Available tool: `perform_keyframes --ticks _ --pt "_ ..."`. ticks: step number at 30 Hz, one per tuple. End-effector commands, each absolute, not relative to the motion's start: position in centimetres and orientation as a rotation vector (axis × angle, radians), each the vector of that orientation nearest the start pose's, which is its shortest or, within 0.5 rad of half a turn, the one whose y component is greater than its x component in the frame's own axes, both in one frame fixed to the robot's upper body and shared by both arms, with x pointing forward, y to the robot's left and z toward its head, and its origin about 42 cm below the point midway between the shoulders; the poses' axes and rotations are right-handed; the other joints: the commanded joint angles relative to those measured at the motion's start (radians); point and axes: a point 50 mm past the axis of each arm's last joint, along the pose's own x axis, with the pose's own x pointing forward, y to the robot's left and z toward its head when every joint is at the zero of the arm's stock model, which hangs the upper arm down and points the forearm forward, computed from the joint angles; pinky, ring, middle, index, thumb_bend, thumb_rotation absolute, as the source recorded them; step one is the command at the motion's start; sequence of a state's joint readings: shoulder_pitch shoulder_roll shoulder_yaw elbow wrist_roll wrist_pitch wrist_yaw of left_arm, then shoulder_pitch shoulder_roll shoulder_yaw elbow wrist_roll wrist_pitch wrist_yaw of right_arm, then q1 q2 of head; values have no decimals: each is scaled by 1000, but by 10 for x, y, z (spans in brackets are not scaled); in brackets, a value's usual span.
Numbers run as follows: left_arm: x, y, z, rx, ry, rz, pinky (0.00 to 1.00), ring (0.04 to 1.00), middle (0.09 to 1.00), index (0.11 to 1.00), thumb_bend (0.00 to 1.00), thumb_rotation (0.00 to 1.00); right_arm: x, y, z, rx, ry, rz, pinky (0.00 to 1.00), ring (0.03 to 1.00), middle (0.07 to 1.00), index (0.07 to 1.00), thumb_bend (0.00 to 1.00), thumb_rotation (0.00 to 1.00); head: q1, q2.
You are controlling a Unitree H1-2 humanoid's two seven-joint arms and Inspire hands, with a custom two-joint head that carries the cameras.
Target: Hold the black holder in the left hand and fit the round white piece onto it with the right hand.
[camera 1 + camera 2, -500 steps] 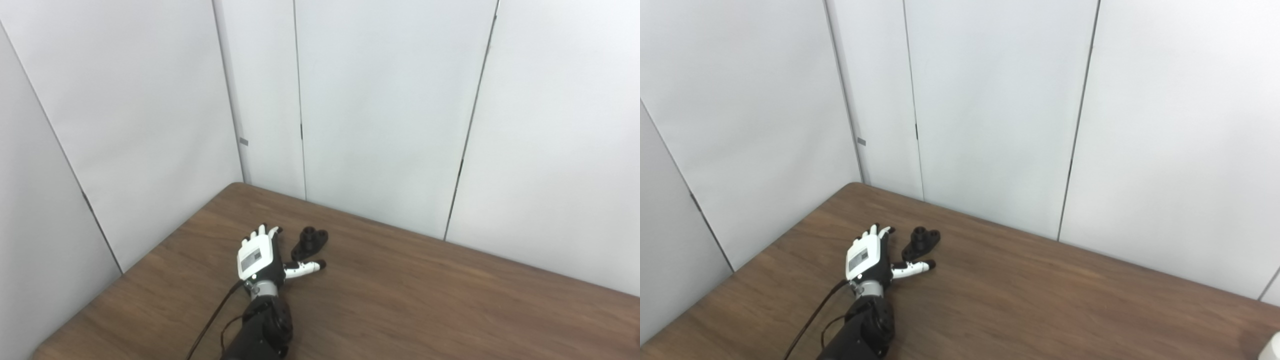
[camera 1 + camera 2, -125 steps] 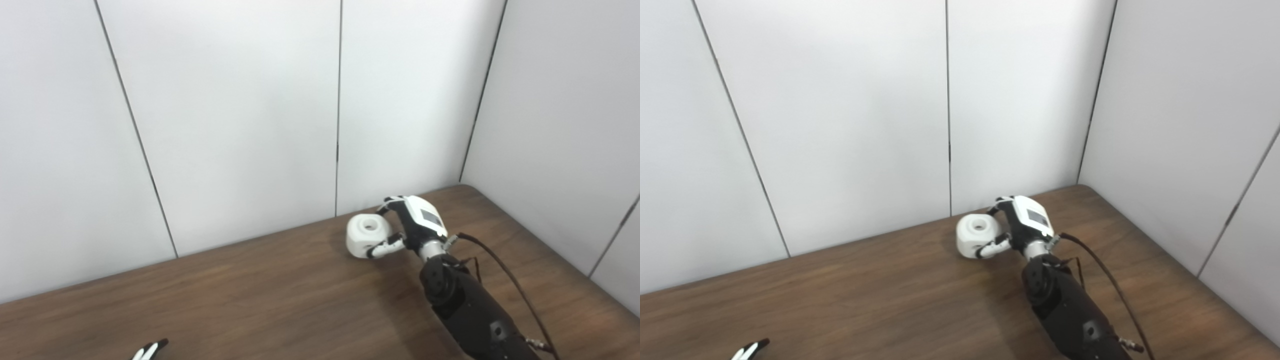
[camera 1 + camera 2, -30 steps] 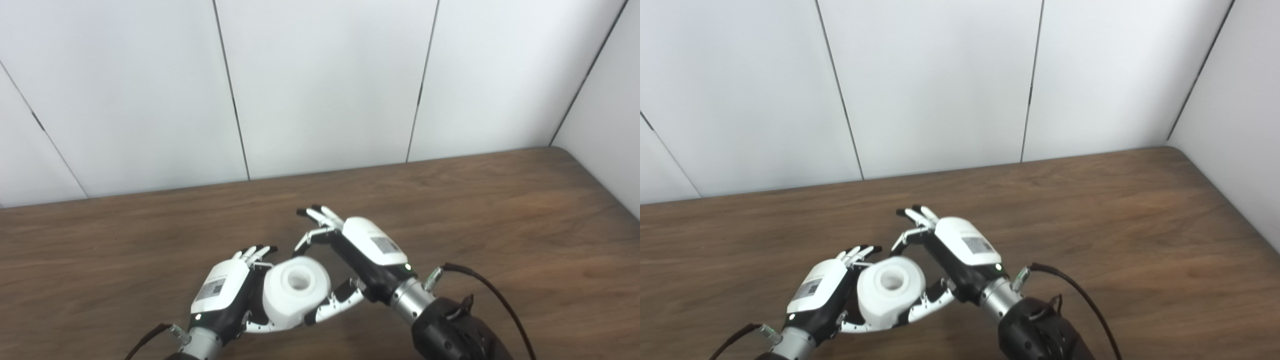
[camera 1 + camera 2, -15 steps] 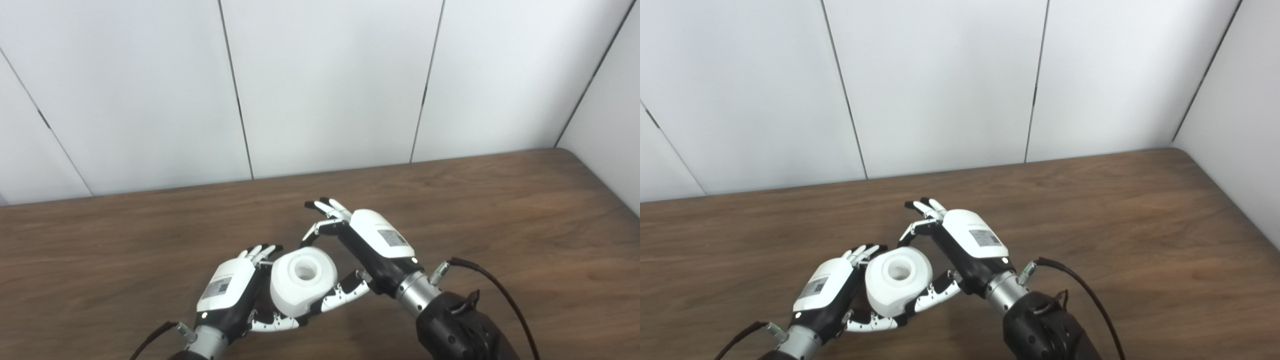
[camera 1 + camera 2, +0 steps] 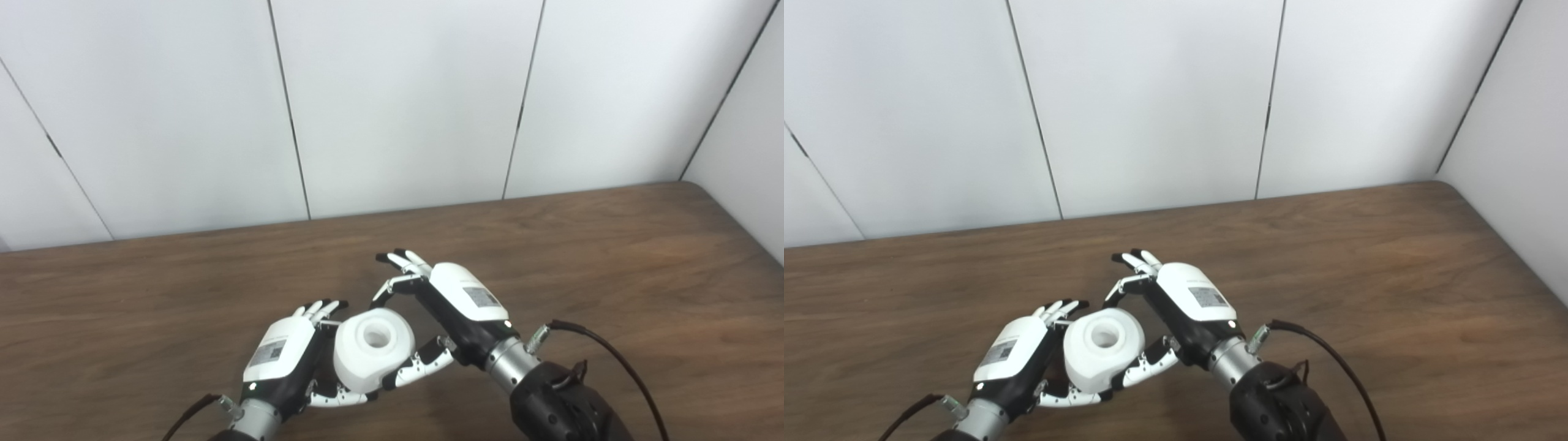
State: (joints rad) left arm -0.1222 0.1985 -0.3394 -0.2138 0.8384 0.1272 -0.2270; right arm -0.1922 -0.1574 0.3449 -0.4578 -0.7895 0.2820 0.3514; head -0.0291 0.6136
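Since a second ago, both hands have shifted slightly rightward with the piece between them. Left hand (image 5: 283,358) curls around the round white piece (image 5: 372,347), which hides the black holder. Right hand (image 5: 456,312) has fingers spread — its thumb and index finger grip the piece. Small labels on both hands are unreadable. All hovers above the brown bench (image 5: 612,263).

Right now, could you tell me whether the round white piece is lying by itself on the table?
No, the round white piece sits between the left hand and the right hand.
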Motion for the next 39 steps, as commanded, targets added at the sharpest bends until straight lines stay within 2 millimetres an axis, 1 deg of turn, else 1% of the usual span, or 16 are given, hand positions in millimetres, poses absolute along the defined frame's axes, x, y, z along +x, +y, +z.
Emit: perform_keyframes --ticks 1,8,15,19,21,24,31,35,37,39 --pt "302 162 175 1048 -285 -341 1000 972 932 482 516 50 292 -144 239 -930 -382 341 876 981 940 478 504 145 0 1" --pt "301 161 175 1043 -279 -341 1000 975 933 482 517 50 291 -142 227 -923 -340 359 908 993 945 479 504 146 2 2" --pt "300 161 174 1040 -279 -337 1000 975 933 481 517 49 291 -141 215 -925 -327 365 913 992 939 479 505 142 3 2" --pt "300 160 174 1039 -279 -335 1000 976 934 482 517 50 292 -140 210 -930 -326 365 953 988 938 480 505 142 3 1" --pt "300 160 174 1037 -277 -333 1000 972 930 481 517 49 292 -139 209 -936 -327 362 940 988 935 480 505 142 3 0" --pt "300 160 174 1039 -276 -333 1000 974 931 482 516 50 291 -138 211 -950 -333 358 919 989 936 480 505 144 4 1" --pt "300 158 174 1029 -281 -334 1000 974 931 482 516 49 285 -136 227 -978 -368 345 896 994 938 479 505 144 3 8" --pt "300 156 173 1026 -282 -334 1000 975 932 481 516 50 284 -135 233 -1002 -375 352 846 987 932 479 505 144 7 11" --pt "300 155 173 1026 -283 -334 1000 975 932 481 516 50 283 -134 234 -1009 -373 357 839 986 930 479 506 143 7 11" --pt "299 155 173 1028 -285 -332 1000 972 929 481 516 50 283 -133 236 -1015 -366 361 857 992 933 479 506 143 6 11"
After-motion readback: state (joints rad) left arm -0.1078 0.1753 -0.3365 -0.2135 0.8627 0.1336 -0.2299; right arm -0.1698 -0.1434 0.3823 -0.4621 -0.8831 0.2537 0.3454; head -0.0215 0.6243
